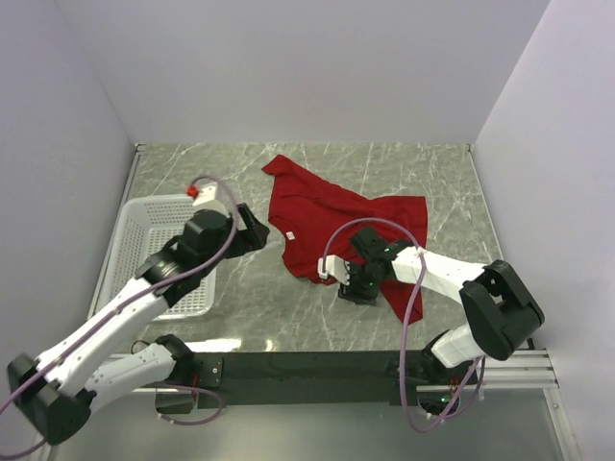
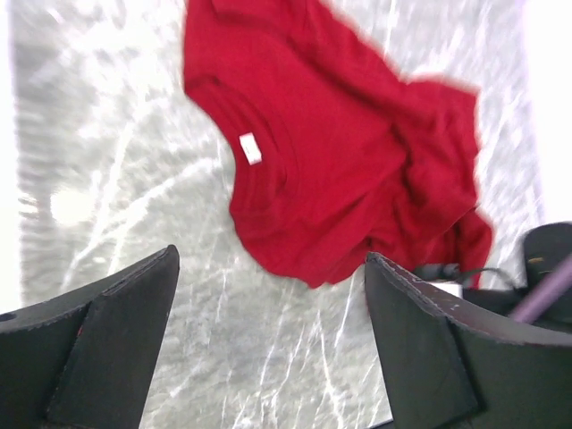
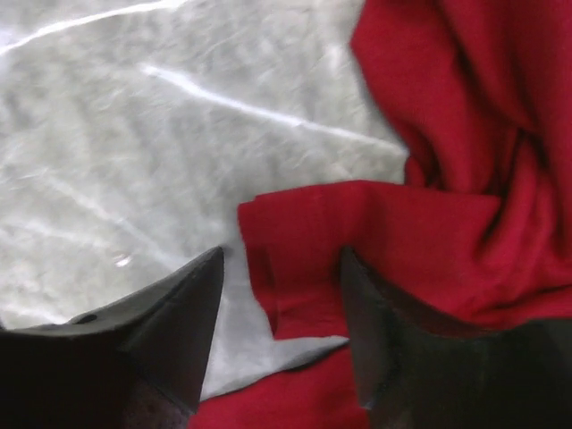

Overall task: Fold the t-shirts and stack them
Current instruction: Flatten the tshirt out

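T-shirt (image 1: 336, 221): deep red, short sleeves, small white neck tag (image 2: 251, 147). It lies rumpled and partly bunched on the grey marbled counter (image 1: 250, 307), just right of the white mesh basket (image 1: 144, 230). Left claw (image 2: 270, 256) between basket and shirt, jaws wide apart, empty. Right claw (image 3: 281, 253) on the shirt's side far from the basket, jaws apart, straddling a folded edge

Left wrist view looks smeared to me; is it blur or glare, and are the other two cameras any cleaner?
Left wrist: motion blur smears the t-shirt and marble table, with blown-out glare down the left edge. Right wrist: slightly soft, but cloth folds read clearly. Top external: sharp, evenly lit, only faint shadows.
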Robot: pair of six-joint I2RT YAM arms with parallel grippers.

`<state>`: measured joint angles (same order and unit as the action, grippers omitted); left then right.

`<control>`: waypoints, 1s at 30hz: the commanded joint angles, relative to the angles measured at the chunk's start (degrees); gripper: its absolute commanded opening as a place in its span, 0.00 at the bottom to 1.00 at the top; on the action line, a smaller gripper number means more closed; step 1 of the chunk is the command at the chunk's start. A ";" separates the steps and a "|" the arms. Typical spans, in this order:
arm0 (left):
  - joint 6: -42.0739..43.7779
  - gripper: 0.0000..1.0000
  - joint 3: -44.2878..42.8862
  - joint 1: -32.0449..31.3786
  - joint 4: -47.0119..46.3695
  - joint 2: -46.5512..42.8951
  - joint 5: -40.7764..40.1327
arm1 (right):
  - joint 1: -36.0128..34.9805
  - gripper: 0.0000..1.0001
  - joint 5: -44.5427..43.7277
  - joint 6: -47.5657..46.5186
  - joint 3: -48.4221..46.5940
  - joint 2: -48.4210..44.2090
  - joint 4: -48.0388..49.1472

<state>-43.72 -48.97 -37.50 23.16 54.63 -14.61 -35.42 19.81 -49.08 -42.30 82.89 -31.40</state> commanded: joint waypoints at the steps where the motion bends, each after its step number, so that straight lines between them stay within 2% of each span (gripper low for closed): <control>1: -1.01 0.91 -0.25 0.05 3.55 -6.02 -6.91 | -2.10 0.53 -4.52 3.02 -1.11 2.62 2.67; 2: -1.10 0.91 -0.25 0.05 3.91 -6.98 -7.62 | -3.24 0.32 -4.52 3.11 -1.37 2.80 1.70; 5: -1.27 0.92 0.10 0.14 4.26 -9.80 -8.15 | -5.09 0.00 -0.76 2.33 -2.52 0.70 -3.13; 8: -0.66 0.92 0.89 0.14 3.30 -10.69 -7.36 | -9.48 0.00 7.32 -0.75 -4.88 -4.66 -11.64; 9: -0.49 0.92 1.07 0.14 2.78 -10.43 -6.40 | -13.50 0.00 9.35 -1.45 -7.94 -5.89 -14.54; 10: -0.48 0.92 1.51 0.06 2.16 -10.25 -5.87 | -15.54 0.00 13.28 -2.41 -9.88 -5.90 -19.79; 13: -0.48 0.92 1.95 0.06 0.75 -8.58 -4.29 | -24.76 0.00 18.84 -2.87 -17.71 -3.54 -26.23; 15: -0.75 0.92 2.12 0.14 -0.13 -7.79 -3.50 | -28.46 0.00 19.56 -1.55 -22.09 -0.30 -25.91; 16: -0.83 0.92 2.39 0.14 -0.39 -7.70 -2.97 | -30.13 0.01 20.00 -1.37 -23.42 1.03 -25.56; 17: -0.92 0.92 2.65 0.06 -0.48 -7.61 -2.71 | -30.23 0.07 20.35 -0.50 -24.83 2.44 -24.95; 18: -1.01 0.92 2.74 0.05 -0.48 -7.52 -2.36 | -30.24 0.17 20.44 0.73 -27.63 5.49 -24.33; 20: -1.36 0.92 3.00 0.05 -0.48 -7.61 -1.74 | -30.24 0.44 21.84 1.35 -30.72 8.59 -25.81; 23: -2.06 0.92 3.88 0.14 0.04 -8.22 -1.56 | -29.97 0.57 22.20 4.16 -33.98 10.18 -24.41; 26: -2.50 0.92 4.58 0.05 0.40 -8.58 -0.34 | -26.65 0.60 20.00 6.53 -34.34 7.38 -22.75; 27: -2.68 0.92 4.67 0.05 0.57 -8.49 0.19 | -20.37 0.59 20.61 8.98 -33.55 5.20 -21.96; 29: -2.86 0.93 5.46 0.14 -0.65 -8.14 1.77 | -12.78 0.59 20.27 11.89 -32.58 3.77 -19.32; 30: -2.94 0.92 6.33 0.06 -1.61 -7.35 3.69 | -4.31 0.59 18.96 13.82 -31.71 2.81 -18.79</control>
<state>-45.76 -43.90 -37.47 24.45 47.07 -15.03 -54.52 40.18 -41.60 -73.80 90.78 -53.04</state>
